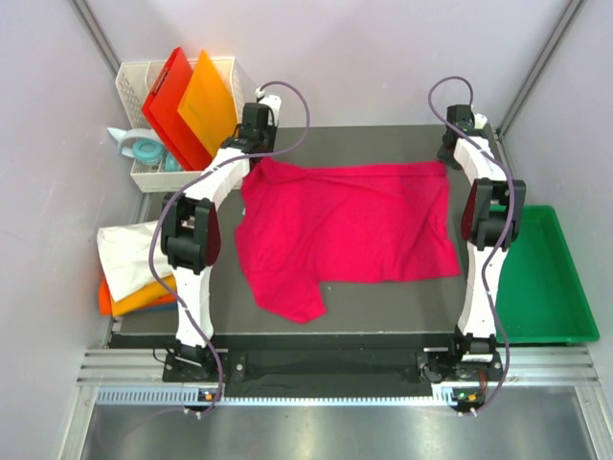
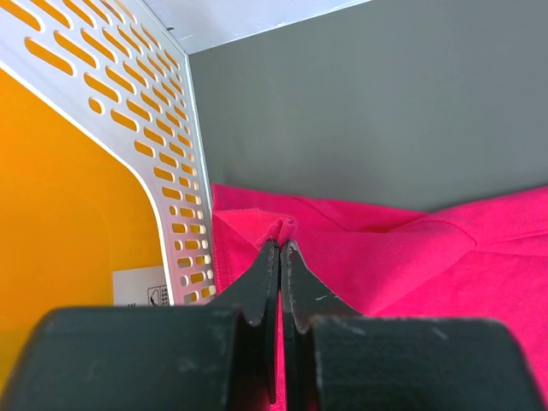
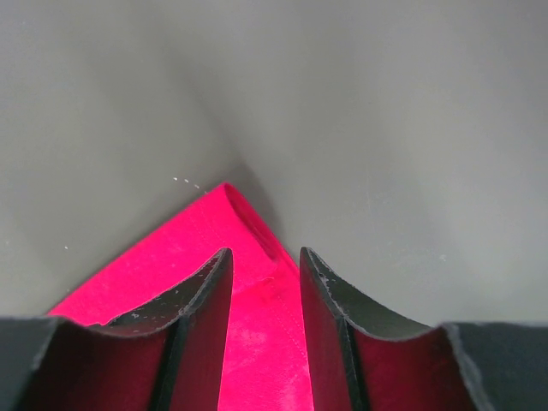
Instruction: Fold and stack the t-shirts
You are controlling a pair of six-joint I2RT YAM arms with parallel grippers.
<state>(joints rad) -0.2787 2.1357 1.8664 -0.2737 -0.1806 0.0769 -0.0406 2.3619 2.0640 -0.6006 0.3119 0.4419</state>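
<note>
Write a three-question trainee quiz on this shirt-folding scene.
1. True or false: the left claw is shut on the crimson-pink t-shirt.
2. The right claw is: A) open, straddling a shirt corner; B) shut on cloth; C) out of view.
3. On which arm's side of the table does the green tray sit?
Key: 1 true; 2 A; 3 right.
</note>
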